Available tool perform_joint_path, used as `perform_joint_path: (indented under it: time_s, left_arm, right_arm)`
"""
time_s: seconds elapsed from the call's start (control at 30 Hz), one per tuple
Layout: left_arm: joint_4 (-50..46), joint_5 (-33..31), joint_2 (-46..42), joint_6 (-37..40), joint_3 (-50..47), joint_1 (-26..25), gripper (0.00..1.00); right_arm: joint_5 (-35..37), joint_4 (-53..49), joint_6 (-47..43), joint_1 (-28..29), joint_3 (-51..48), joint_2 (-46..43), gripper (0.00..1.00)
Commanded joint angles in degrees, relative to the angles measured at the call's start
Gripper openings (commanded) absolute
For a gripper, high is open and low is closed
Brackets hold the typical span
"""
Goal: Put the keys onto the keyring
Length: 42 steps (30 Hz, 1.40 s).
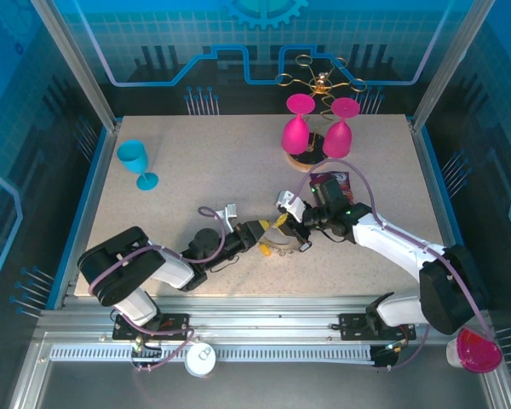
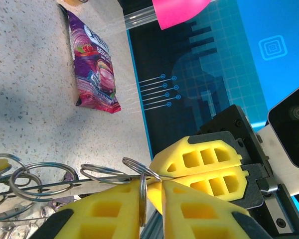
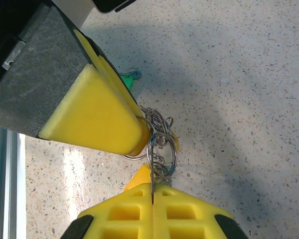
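The keyring (image 1: 283, 244) is held just above the table's middle, between both grippers. Seen edge-on, it is a thin dark hoop (image 2: 65, 186) fringed with silver rings (image 3: 162, 144). My right gripper (image 3: 152, 175) is shut on the hoop's edge. It comes in from the right (image 1: 292, 225), and its yellow fingers (image 2: 204, 172) face the left wrist camera. My left gripper (image 2: 152, 191) has closed to a narrow slot around one silver ring (image 2: 142, 199) that lies against its left finger. It reaches in from the left (image 1: 270, 232). A green key (image 3: 130, 77) lies on the table. A yellow key (image 3: 174, 137) hangs among the rings.
A purple snack packet (image 1: 330, 181) lies just behind the grippers. Two pink glasses (image 1: 299, 128) hang upside down on a gold wire stand (image 1: 319, 83) at the back. A blue glass (image 1: 137, 162) stands at the back left. A pink cup (image 1: 477, 351) sits off the table's near right corner.
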Motion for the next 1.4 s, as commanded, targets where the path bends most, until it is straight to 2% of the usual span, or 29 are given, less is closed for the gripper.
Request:
perform_joint_path:
  time_s: [0.0, 0.1, 0.17, 0.2, 0.23, 0.3, 0.33, 0.37, 0.47, 0.53, 0.67, 0.83, 0.97, 1.07, 1.17, 1.27, 1.37]
  left_arm:
    - [2.9, -1.8, -0.6, -0.9, 0.8, -0.3, 0.1]
    - [2.9, -1.9, -1.1, -0.2, 0.7, -0.3, 0.0]
    - [2.8, -2.2, -1.9, 1.0, 0.5, -0.3, 0.0]
    - [2.7, -2.1, -2.5, 2.2, 0.5, -0.3, 0.0]
    - [2.1, -2.0, -3.7, 4.1, 0.5, -0.3, 0.0]
    - [-2.8, -1.8, -7.5, 10.2, 1.3, -0.3, 0.0]
    - [-8.7, -1.1, -10.6, 14.0, 2.6, -0.3, 0.0]
    - [-16.7, -0.3, -13.6, 18.3, 4.5, -0.2, 0.0]
    - [-46.8, 2.5, -22.4, 36.8, 14.4, -0.3, 0.0]
    - [-59.4, 2.2, -24.8, 48.5, 19.5, -0.3, 0.0]
    - [-75.4, 2.9, -24.3, 68.5, 27.6, -0.2, 0.0]
    - [-89.8, 3.3, -17.1, 98.6, 38.9, -0.3, 0.0]
    - [-104.3, 4.3, -9.7, 114.1, 49.3, -0.2, 0.0]
    - [-113.9, 5.4, -6.5, 121.9, 54.8, 0.2, 0.0]
    - [-112.2, 2.8, -6.9, 124.3, 56.2, 1.5, 0.0]
    - [-102.7, -1.5, -9.2, 127.4, 53.1, 2.2, 0.0]
    - [-96.7, -2.0, -11.1, 128.1, 51.1, 2.7, 0.0]
  right_arm:
    - [-1.4, 0.6, 0.8, 1.3, -0.6, -1.3, 0.0]
    - [-0.2, 0.4, 1.2, 1.3, -0.8, -1.6, 0.0]
    - [1.7, 0.6, 2.2, 1.2, -0.7, -1.9, 0.0]
    - [3.1, 1.0, 3.5, 1.1, -0.6, -2.3, 0.1]
    - [4.6, 1.7, 4.8, 1.0, -0.8, -2.9, 0.25]
    - [6.5, 3.8, 6.8, 0.3, -2.1, -5.3, 0.41]
    - [7.5, 5.5, 7.8, -0.4, -3.1, -7.2, 0.49]
    - [7.9, 7.1, 8.6, -1.0, -4.1, -9.0, 0.53]
    - [8.7, 11.8, 10.2, -3.0, -7.5, -15.2, 0.59]
    - [9.6, 14.7, 11.1, -4.1, -9.7, -19.0, 0.63]
    - [9.6, 17.9, 13.8, -5.7, -12.0, -22.7, 0.65]
    - [9.3, 17.7, 13.8, -5.7, -12.8, -23.9, 0.64]
    - [11.0, 16.2, 10.8, -5.7, -13.3, -25.2, 0.6]
    - [11.3, 15.2, 8.8, -5.7, -14.0, -26.4, 0.58]
    - [11.6, 15.1, 7.6, -5.6, -14.8, -27.2, 0.57]
    - [11.6, 15.4, 6.8, -5.7, -15.1, -27.5, 0.56]
    - [9.4, 16.1, 5.6, -5.6, -15.3, -27.3, 0.54]
